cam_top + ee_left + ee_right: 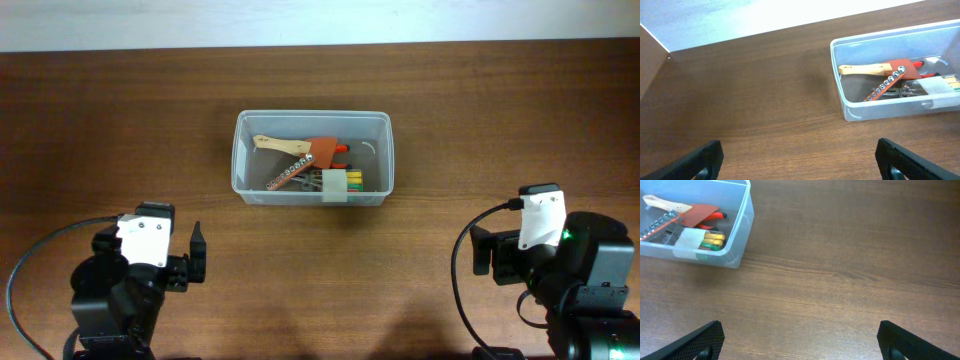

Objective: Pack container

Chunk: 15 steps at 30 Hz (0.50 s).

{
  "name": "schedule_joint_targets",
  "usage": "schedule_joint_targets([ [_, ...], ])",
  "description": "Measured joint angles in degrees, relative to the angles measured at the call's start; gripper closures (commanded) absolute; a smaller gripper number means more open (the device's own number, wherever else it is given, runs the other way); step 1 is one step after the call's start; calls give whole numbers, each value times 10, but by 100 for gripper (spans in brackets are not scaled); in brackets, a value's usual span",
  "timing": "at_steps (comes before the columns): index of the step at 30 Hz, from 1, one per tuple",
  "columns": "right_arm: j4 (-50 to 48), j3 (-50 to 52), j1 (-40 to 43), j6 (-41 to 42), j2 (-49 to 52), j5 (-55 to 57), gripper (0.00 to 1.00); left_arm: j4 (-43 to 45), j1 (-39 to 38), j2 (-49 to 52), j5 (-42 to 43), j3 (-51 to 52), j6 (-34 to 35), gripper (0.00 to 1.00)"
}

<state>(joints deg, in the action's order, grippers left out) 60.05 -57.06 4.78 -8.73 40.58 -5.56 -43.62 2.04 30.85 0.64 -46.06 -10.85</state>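
Container [237, 155] sits at 12 o'clock on the tabletop [120, 130], upright and already loaded. I see nothing loose elsewhere, so packing looks near done.

Left arm [135, 270] is parked at 7 o'clock and right arm [560, 260] at 5 o'clock, both well clear of the tub. Left jaws and right jaws are both spread wide, holding nothing.

Risks:
- The tub is clear and probably light. The walls are hard to read, so a jaw coming in low could clip the rim and skid or tip it.
- The contents are piled up: wooden-handled scraper [300, 148] near the top, socket strip [290, 174] lying diagonal over its blade, bit packet [340, 185] against the 6 o'clock wall. Reaching in could snag the scraper and lever it out.

Views:
- Overhead is the only one with the whole tub and both arms.
- Left wrist shows the tub's 9 o'clock end and each socket on the strip, but cuts off the 3 o'clock end.
- Right wrist shows the 3 o'clock corner and the packet's yellow and green bits, but only one end of the strip.
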Motion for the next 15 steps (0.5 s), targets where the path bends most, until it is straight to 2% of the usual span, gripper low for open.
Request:
schedule_joint_targets([
  [15, 8, 6, 0, 0, 2, 0, 1, -24, 0, 0, 0, 1, 0, 1],
])
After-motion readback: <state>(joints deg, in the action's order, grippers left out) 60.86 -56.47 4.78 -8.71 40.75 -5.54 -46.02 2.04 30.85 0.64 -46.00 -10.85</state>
